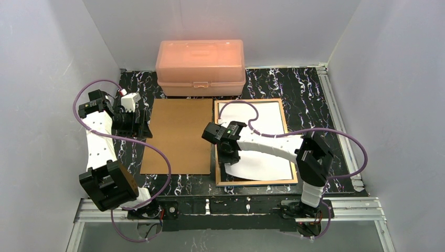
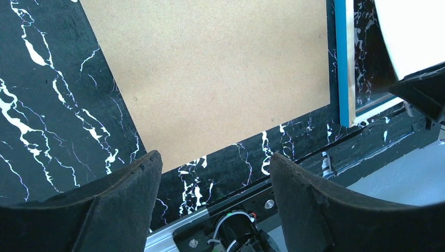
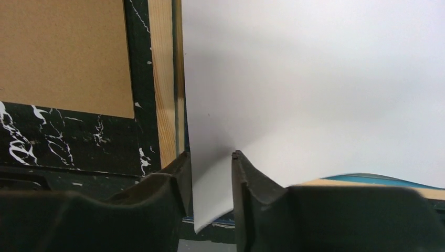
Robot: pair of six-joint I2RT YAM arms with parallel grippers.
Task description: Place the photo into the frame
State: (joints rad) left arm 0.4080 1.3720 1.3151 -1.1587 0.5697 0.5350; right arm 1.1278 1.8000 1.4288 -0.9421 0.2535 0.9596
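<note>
Left gripper (image 2: pixel 212 157) - jaws wide, empty - hangs above the backing board (image 2: pixel 210 79) corner. Right gripper (image 3: pixel 210 157): jaws slightly parted, with the curled corner of the photo (image 3: pixel 315 79) between them, white side up inside the frame (image 3: pixel 162 79). Step is likely seating the photo. Next - flatten that corner.

Each arm (image 1: pixel 99 137) has white perforated links, black joints and a looping purple cable (image 1: pixel 320 129); left gripper (image 2: pixel 212 163) and right gripper (image 3: pixel 210 157) are black.

Matt fibreboard backing (image 1: pixel 178 136), wooden frame (image 1: pixel 257 182), smooth photo (image 1: pixel 262 167), marbled table (image 1: pixel 304 89).
</note>
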